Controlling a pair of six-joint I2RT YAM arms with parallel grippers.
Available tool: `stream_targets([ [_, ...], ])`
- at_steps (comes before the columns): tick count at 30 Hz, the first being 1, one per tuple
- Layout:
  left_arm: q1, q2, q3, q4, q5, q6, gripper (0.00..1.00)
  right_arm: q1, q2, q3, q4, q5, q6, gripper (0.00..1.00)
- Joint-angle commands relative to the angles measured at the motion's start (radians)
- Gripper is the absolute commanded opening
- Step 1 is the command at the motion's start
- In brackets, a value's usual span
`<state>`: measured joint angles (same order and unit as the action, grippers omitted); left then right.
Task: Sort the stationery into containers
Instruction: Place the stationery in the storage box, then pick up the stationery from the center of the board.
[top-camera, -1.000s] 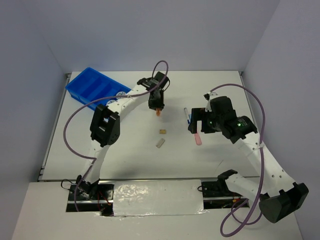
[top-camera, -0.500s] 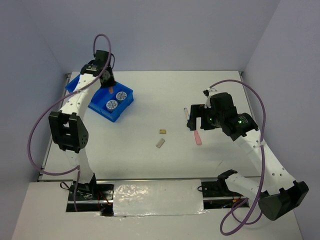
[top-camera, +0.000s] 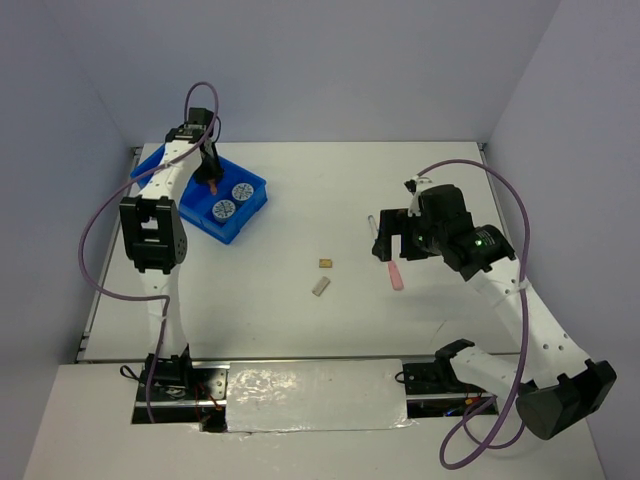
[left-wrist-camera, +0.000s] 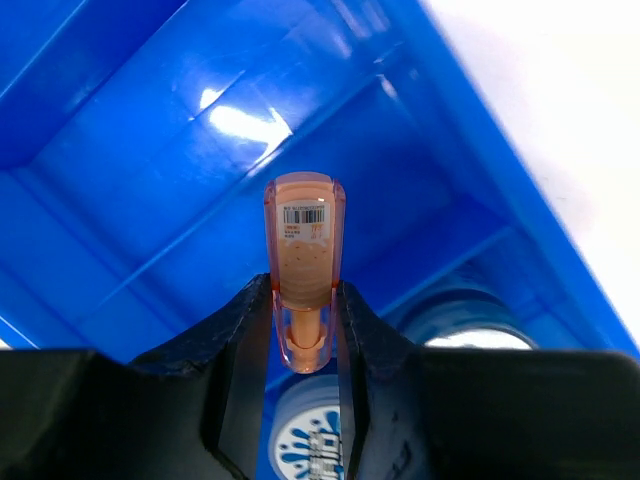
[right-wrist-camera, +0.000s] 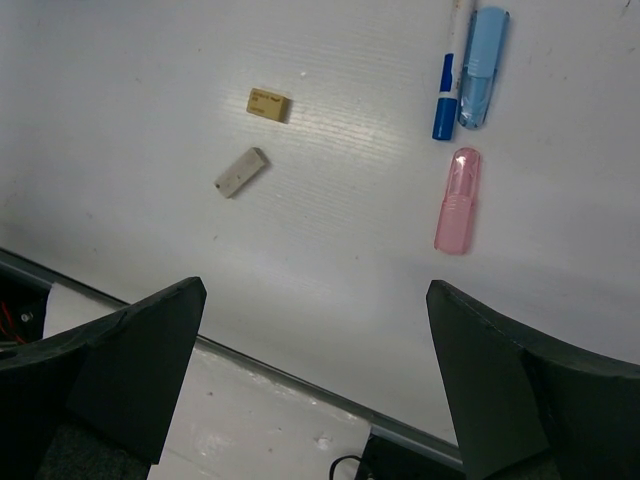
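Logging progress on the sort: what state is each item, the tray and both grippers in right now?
left gripper: shut on orange stick
orange stick: held over blue tray
blue tray: holds two discs
right gripper: open, empty
pink stick: lying on table
pen: on table
light blue stick: on table, beside pen
grey block: on table
tan cube: on table

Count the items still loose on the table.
5: tan block, grey block, pen, light blue stick beside it, pink stick near them. Others may be hidden.
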<state>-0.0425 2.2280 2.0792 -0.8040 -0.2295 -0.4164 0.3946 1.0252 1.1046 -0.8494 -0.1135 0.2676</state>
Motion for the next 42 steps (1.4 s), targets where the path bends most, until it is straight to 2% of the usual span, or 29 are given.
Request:
stream_targets([
  [1,0.021,0.008,0.032,-0.012,0.001,0.013,0.32,-0.003,0.006,0.014,0.049,-0.009,-0.001,1.00],
  [2,0.021,0.012,0.028,-0.009,-0.002,0.008,0.43,-0.005,0.013,0.015,0.050,-0.011,-0.001,1.00],
  [4,0.024,0.018,0.019,-0.003,-0.001,0.002,0.58,-0.003,0.027,0.024,0.049,-0.020,0.002,1.00],
  [5,0.024,0.018,0.019,-0.003,-0.004,-0.010,0.74,-0.003,0.032,0.027,0.050,-0.023,0.002,1.00],
  [7,0.024,0.003,0.009,0.008,0.010,-0.015,0.83,-0.003,0.042,0.038,0.052,-0.032,0.005,1.00],
  [8,0.023,-0.008,0.004,0.015,0.013,-0.022,0.94,-0.003,0.045,0.043,0.050,-0.032,0.007,1.00],
  [9,0.023,-0.017,-0.007,0.023,0.021,-0.022,0.99,-0.005,0.049,0.046,0.049,-0.034,0.005,1.00],
  [14,-0.032,-0.120,-0.016,-0.006,0.071,-0.024,0.99,-0.003,0.070,0.051,0.055,0.017,0.028,1.00],
  [17,-0.215,-0.215,-0.105,0.008,0.003,0.014,0.99,-0.010,0.098,0.044,0.015,0.150,0.094,1.00],
  [18,-0.309,-0.231,-0.132,0.018,0.004,0.019,0.99,-0.016,0.102,0.032,0.010,0.167,0.114,1.00],
  [22,-0.479,-0.289,-0.261,0.081,0.064,-0.041,0.99,-0.057,0.148,-0.051,0.029,0.170,0.131,0.99],
  [25,-0.588,-0.262,-0.246,0.063,0.049,-0.047,0.99,-0.086,0.180,-0.132,0.073,0.164,0.148,0.94],
  [28,-0.622,-0.242,-0.174,-0.012,0.041,-0.091,0.99,-0.095,0.237,-0.195,0.131,0.158,0.150,0.84],
  [29,-0.623,-0.246,-0.160,-0.023,0.048,-0.107,0.99,-0.097,0.259,-0.207,0.157,0.153,0.147,0.76],
  [31,-0.623,-0.263,-0.145,-0.067,0.045,-0.142,0.99,-0.100,0.308,-0.236,0.185,0.156,0.145,0.73],
  [34,-0.622,-0.309,-0.149,-0.086,0.050,-0.147,0.99,-0.097,0.363,-0.267,0.230,0.175,0.137,0.73],
  [42,-0.622,-0.424,-0.280,-0.077,0.076,-0.119,0.99,-0.097,0.507,-0.267,0.320,0.227,0.087,0.71],
])
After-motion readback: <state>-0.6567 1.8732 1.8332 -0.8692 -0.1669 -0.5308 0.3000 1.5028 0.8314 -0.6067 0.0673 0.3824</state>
